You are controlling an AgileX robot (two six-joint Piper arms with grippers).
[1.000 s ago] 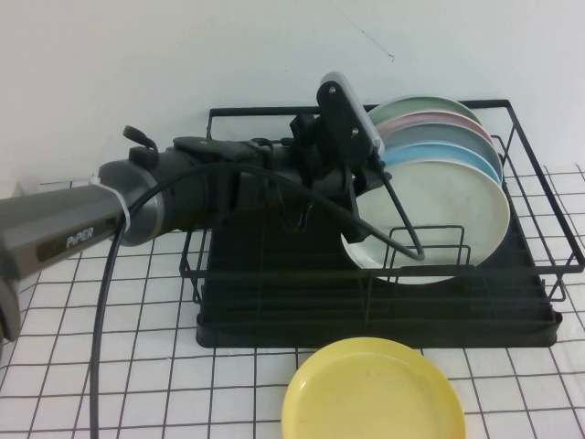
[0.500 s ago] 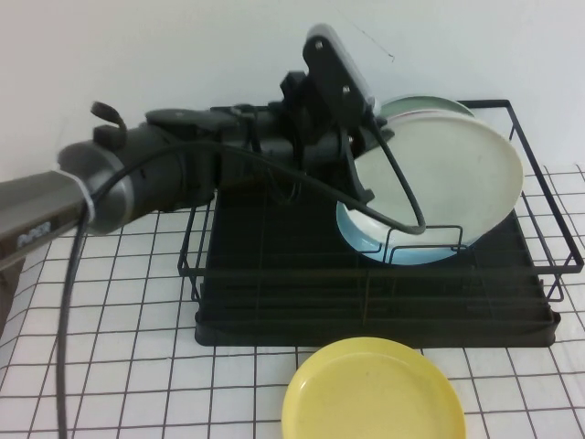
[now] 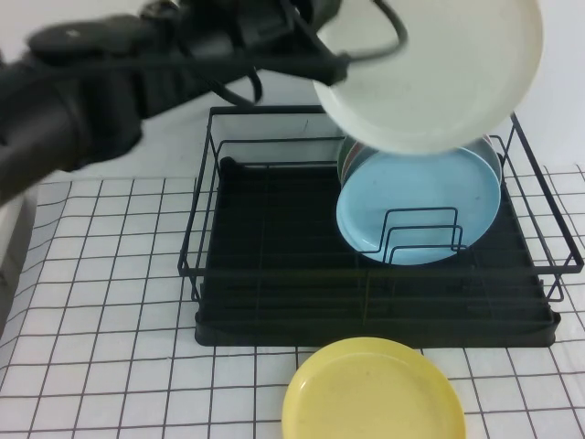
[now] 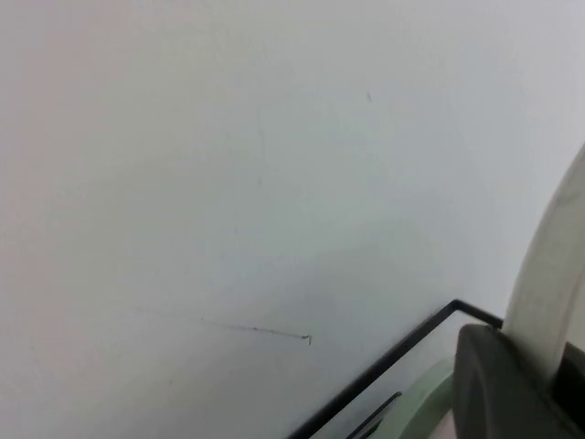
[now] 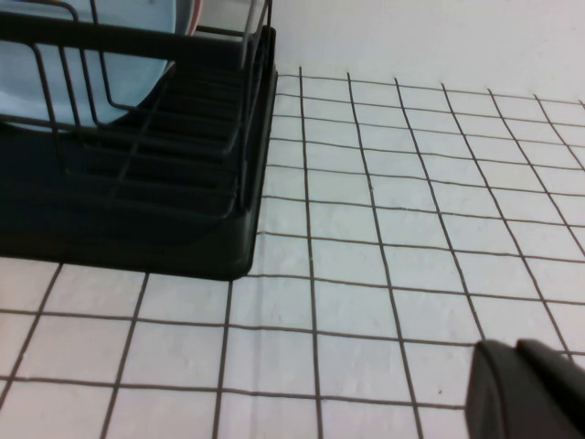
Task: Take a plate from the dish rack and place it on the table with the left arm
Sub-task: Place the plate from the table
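Note:
My left gripper is shut on the left rim of the off-white plate and holds it in the air above the back of the black dish rack. The left arm reaches in from the upper left. In the left wrist view the plate's edge sits clamped between my fingers, over a rack wire. My right gripper is shut and empty, low over the grid-cloth table, right of the rack's corner. It is out of the high view.
A light blue plate stands in the rack's dividers with other plates behind it. One pale green plate shows in the left wrist view. A yellow plate lies on the table in front of the rack.
My left gripper has lifted the off-white plate up and out of the rack's dividers, uncovering the light blue plate. The right arm has not visibly moved.

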